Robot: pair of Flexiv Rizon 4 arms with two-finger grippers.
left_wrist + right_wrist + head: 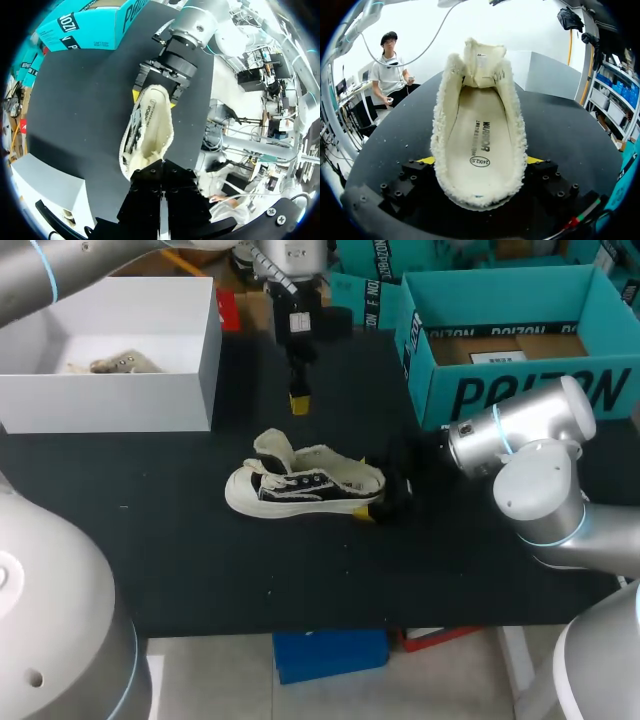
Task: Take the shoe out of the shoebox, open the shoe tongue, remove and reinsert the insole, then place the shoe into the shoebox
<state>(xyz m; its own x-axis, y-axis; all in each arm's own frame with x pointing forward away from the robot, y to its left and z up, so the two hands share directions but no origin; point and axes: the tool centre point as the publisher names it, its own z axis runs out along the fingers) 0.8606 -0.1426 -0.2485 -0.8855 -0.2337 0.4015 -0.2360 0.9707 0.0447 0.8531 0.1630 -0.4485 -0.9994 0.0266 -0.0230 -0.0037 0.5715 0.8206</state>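
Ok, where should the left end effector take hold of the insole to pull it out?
Pinch the insole at its heel end, coming straight down from above. The shoe sits upright with its tongue folded toward the toe, so the opening is clear, and the right end effector braces the heel from both sides.

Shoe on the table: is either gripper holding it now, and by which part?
Yes: the right gripper is shut on the shoe at its heel, one finger on each side. The left gripper holds nothing.

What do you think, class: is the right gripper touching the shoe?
Touching. The right wrist view shows the right gripper pressing a yellow tip against each side of the shoe.
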